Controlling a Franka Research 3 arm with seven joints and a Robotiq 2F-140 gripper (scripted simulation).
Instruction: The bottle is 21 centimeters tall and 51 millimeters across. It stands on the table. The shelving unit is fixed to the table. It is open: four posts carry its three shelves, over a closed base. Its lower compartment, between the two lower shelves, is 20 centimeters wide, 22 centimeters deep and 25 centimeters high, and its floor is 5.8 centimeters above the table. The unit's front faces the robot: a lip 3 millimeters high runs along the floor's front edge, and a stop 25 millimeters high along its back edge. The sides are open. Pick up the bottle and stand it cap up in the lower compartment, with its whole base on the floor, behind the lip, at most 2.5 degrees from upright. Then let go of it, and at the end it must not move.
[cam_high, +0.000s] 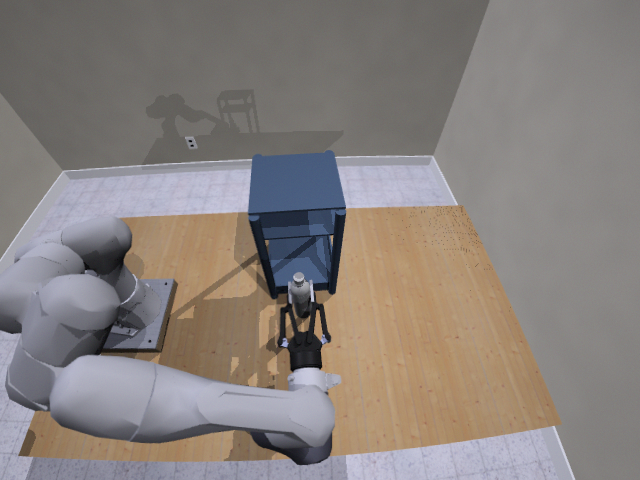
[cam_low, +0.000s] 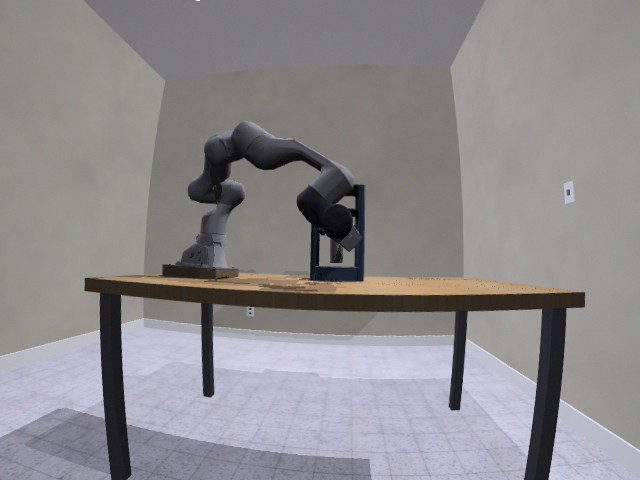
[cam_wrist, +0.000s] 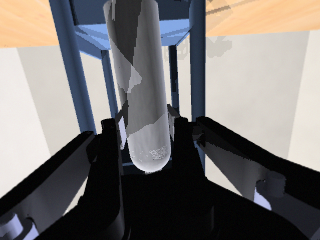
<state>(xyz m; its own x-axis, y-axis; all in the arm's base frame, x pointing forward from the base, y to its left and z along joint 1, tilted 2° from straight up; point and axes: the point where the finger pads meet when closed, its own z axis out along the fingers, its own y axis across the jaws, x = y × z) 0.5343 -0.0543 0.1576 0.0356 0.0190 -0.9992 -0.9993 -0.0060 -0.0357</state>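
At the front of the blue shelving unit (cam_high: 295, 180) I have the gripper (cam_high: 302, 305) clamped on the grey bottle (cam_high: 299, 295), fingers pressed against its upper body on both sides. From the top view the bottle is cap up, carried clear of the wooden table (cam_high: 439, 310), right at the mouth of the lower compartment between the two front posts; its cap (cam_high: 298, 279) overlaps the front edge of the compartment floor, and I cannot tell whether any of the base has crossed the lip. On the wrist camera the bottle (cam_wrist: 139, 85) runs up the middle of the picture with a slight lean to the left, a front post (cam_wrist: 198, 65) just to its right and another post (cam_wrist: 72, 70) to its left, the compartment's shelves showing behind it. From the exterior view the arm (cam_low: 279, 152) arches over from its base plate (cam_low: 173, 270) and the wrist drops in front of the unit (cam_low: 360, 227), hiding most of the gripper and the bottle, so that angle does not show me the bottle's height above the shelf.
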